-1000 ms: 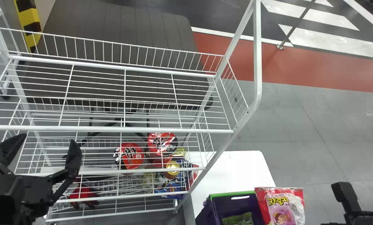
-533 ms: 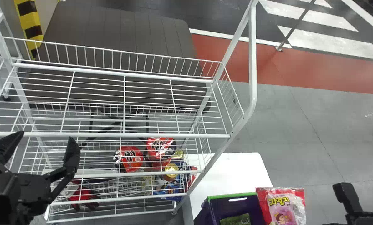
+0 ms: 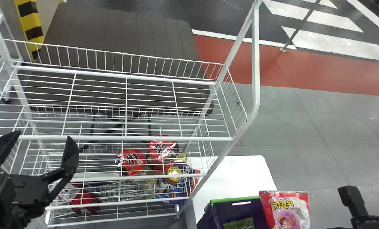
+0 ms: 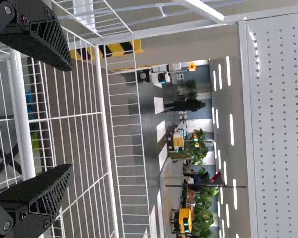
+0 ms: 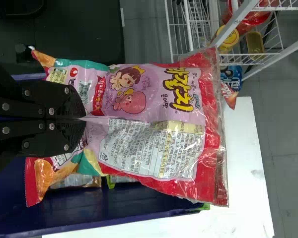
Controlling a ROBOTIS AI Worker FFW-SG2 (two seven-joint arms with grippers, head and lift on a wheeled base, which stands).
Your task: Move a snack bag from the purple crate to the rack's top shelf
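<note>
Against gray floor [image 3: 304,127] and a white rack [image 3: 113,137], holds the snack bag [image 3: 285,206] partly over the purple crate [image 3: 256,211] in the right claw [image 5: 84,119], pinched closed; spreads the left claw [image 3: 43,135] wide and empty.

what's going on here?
The robot's right tool has a pink-and-red snack bag gripped by one end, held at the purple crate. A green packet lies in that crate. The left tool is open, by the rack. The bag isn't on the top shelf yet.
</note>
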